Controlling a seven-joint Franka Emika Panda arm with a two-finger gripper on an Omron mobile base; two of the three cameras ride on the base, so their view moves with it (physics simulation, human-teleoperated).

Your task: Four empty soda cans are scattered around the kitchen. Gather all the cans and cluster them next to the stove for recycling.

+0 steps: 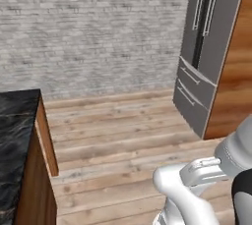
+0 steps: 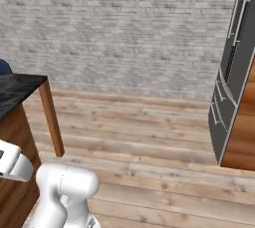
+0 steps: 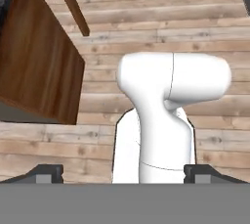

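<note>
Gripper (image 3: 124,174) spread wide — above bare wood floor (image 3: 146,27), holding nothing.

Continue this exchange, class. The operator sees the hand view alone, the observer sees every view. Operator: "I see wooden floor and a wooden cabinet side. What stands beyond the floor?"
Observer: A pale brick wall runs across the back.
Operator: Any appliance nearby?
Observer: A grey refrigerator with long handles stands to the right, against a wooden panel.
Operator: What tops the cabinet?
Observer: A black marble counter.
</note>
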